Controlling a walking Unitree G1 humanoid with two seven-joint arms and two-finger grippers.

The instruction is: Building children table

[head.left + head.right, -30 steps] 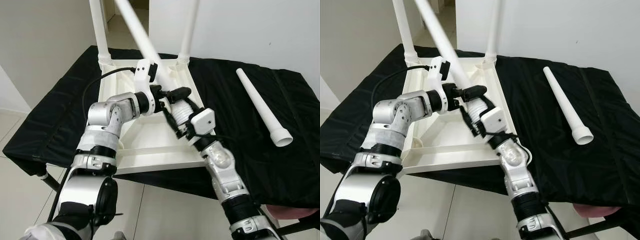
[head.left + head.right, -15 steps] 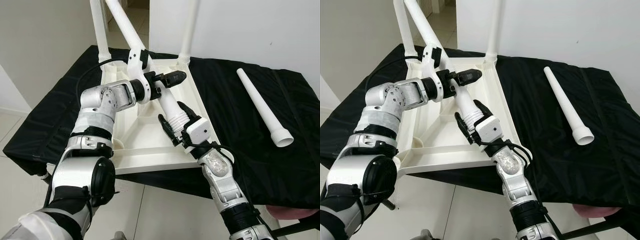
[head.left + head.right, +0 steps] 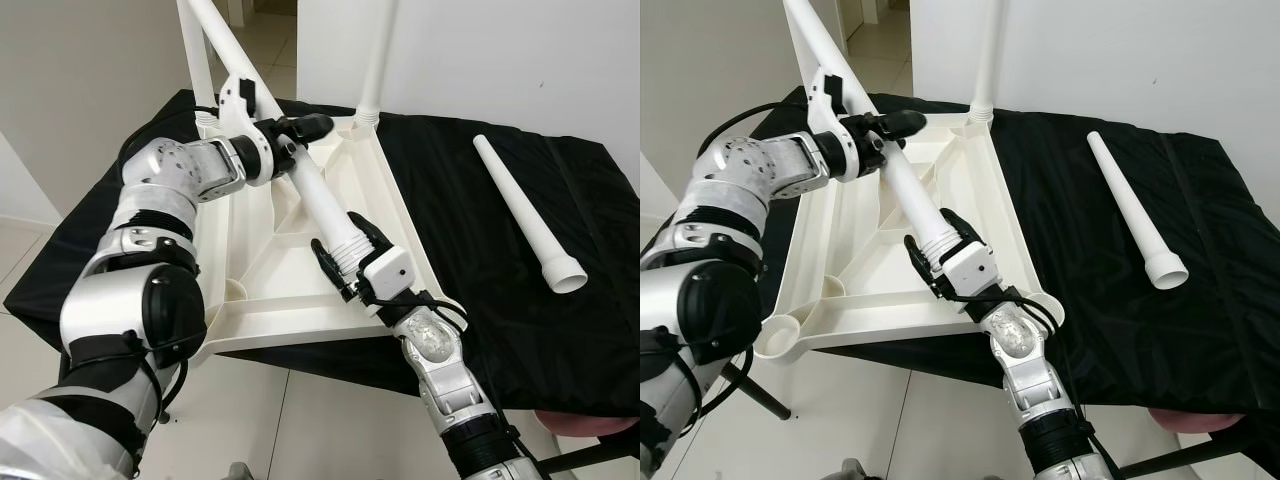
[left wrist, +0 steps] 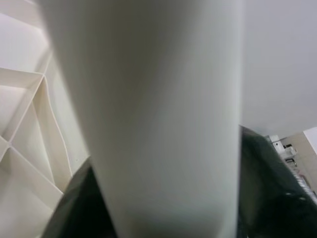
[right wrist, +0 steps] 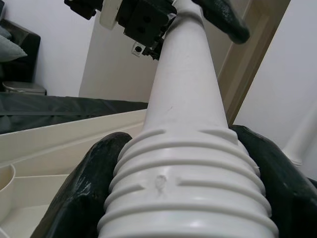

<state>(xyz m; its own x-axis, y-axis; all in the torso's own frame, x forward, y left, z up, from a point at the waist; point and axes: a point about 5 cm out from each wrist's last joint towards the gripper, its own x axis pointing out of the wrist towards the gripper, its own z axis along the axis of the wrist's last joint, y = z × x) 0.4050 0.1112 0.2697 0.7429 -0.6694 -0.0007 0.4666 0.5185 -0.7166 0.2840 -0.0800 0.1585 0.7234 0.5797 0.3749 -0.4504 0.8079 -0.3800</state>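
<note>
Tabletop [image 3: 262, 268] lies upside down on the black-draped desk [image 3: 470, 260] in the eye views, where the leg [image 3: 318, 195], pinched by left claw [image 3: 297, 130] and right claw [image 3: 345, 255], has swung lower toward its near socket, while the right wrist view shows black fingers [image 5: 86, 191] clamping the leg's ribbed end.

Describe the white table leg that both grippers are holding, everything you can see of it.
The held leg is a long, smooth, white tapered tube, plastic by its look, with a ribbed, threaded collar at its wide end. It slants over the upturned white tabletop, narrow end up and away. The right gripper has its jaws shut around the ribbed collar; the left gripper clamps the shaft higher up. The collar end hangs above the tabletop's near right part, not yet seated in a socket.
</note>
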